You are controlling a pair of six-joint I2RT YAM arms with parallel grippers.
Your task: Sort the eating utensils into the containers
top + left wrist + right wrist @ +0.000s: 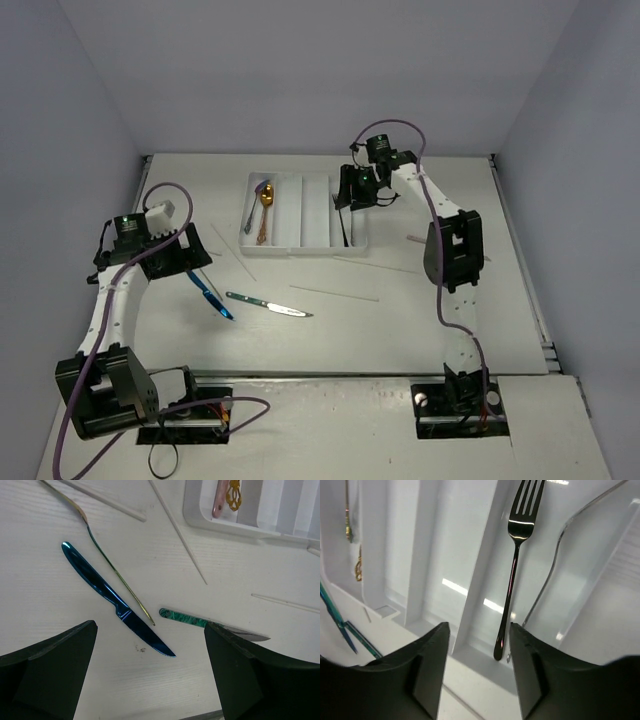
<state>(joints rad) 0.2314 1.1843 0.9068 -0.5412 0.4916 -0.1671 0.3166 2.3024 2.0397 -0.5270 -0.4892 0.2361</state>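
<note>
The white cutlery tray [300,238] lies at the back middle of the table. Its left compartment holds a gold spoon [266,197] and a purple spoon [257,189]. My right gripper [352,202] hangs open and empty over the tray's right compartment, where a black fork [514,570] lies next to a thin silver utensil [551,575]. My left gripper [193,268] is open and empty above the table. Just beyond it lie a blue knife [112,599], a thin gold-handled utensil [116,574] and a green-handled silver knife [192,619].
Thin pale sticks lie loose on the table: one [335,293] in front of the tray, one [375,264] to its right, one [177,530] near the left gripper. The tray's corner [200,522] shows at the top of the left wrist view.
</note>
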